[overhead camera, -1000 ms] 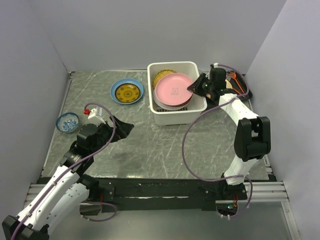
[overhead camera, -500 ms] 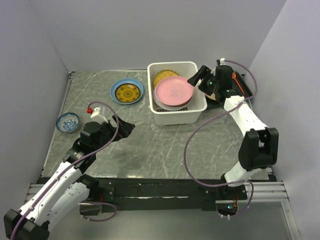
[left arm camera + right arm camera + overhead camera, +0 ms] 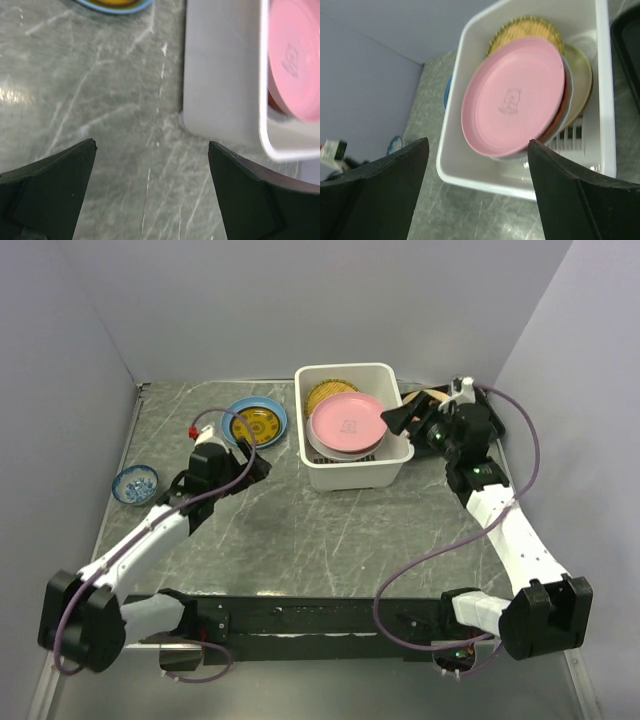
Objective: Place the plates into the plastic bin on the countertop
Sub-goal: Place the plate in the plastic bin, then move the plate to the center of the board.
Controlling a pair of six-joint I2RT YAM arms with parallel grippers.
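Plates nearly all binned; at least two are left out on the countertop (image 3: 300, 530).

Right gripper (image 3: 477, 141): jaws wide, holding nothing, poised just off the right rim of the bin (image 3: 350, 476). The pink plate (image 3: 512, 102) lies on top of the stack inside and is free of the fingers. Red, white and cream edges show beneath it. A yellow lattice plate (image 3: 328, 393) leans at the bin's far end.

Left gripper (image 3: 152, 144): jaws at full spread, empty, low over bare counter. The bin's left wall is at the right of its wrist view. The rim of the blue plate with a yellow centre (image 3: 254, 423) just shows at the top edge.

Step in hand, as I judge it: the right arm's drop looks done, and the fetch of the blue plate falls to the left arm. That plate lies flat, so the next move likely calls for one finger worked under its rim. Then a lift high enough to clear the bin's thick rim.

Edges and room:
- The blue plate sits near the counter's back edge, upper centre-left of the top view, with the bin wall just to its right.
- A small blue bowl (image 3: 135, 484) sits well apart at the left.
- A black tray (image 3: 629, 45) lies beside the bin on the right, close to the right arm.
- The centre and lower counter offer open room for swinging.
- The bin's stack is tall, so a clash at the rim is possible if both arms go in together.
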